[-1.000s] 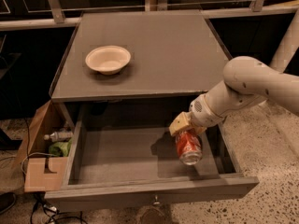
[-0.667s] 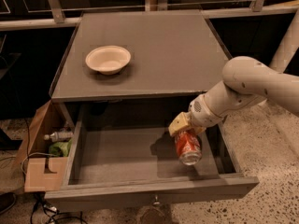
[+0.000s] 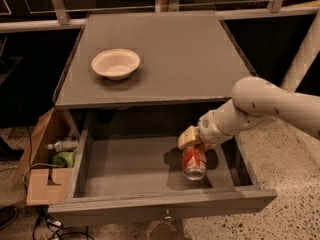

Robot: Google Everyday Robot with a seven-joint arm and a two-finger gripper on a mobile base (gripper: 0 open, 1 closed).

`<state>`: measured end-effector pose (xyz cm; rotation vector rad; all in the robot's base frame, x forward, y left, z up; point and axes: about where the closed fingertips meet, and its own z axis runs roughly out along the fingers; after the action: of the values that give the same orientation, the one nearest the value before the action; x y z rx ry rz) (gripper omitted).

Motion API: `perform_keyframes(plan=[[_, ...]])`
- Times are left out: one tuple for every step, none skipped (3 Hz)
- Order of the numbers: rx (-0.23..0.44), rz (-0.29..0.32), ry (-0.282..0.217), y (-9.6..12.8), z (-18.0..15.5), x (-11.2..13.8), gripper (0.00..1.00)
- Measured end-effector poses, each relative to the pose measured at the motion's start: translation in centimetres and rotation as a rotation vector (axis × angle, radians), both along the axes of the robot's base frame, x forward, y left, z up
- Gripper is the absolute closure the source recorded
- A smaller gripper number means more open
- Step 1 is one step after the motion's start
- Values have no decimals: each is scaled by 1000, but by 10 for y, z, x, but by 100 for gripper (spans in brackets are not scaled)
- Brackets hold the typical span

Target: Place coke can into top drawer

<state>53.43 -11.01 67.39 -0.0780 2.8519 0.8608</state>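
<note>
Red-orange coke can point(image 3: 194, 160): held tilted inside the top drawer point(image 3: 125, 169), over the right part of its floor, with a silver end facing the drawer front. My gripper point(image 3: 191, 140) sits at the can's upper end, jaws closed on the can. My arm point(image 3: 260, 101) enters over the drawer's right side, elbow raised above it and forearm sloping down and leftward into the drawer. Compared with the earlier frame, the can, gripper and elbow are slightly lower and further left. The bowl point(image 3: 116, 64), on the cabinet top point(image 3: 175, 54) behind the drawer, is unchanged.
</note>
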Motion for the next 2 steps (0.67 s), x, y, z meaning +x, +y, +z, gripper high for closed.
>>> perform_keyframes(plan=[[2, -52, 0, -6, -8, 0, 100], [2, -52, 0, -6, -8, 0, 100]])
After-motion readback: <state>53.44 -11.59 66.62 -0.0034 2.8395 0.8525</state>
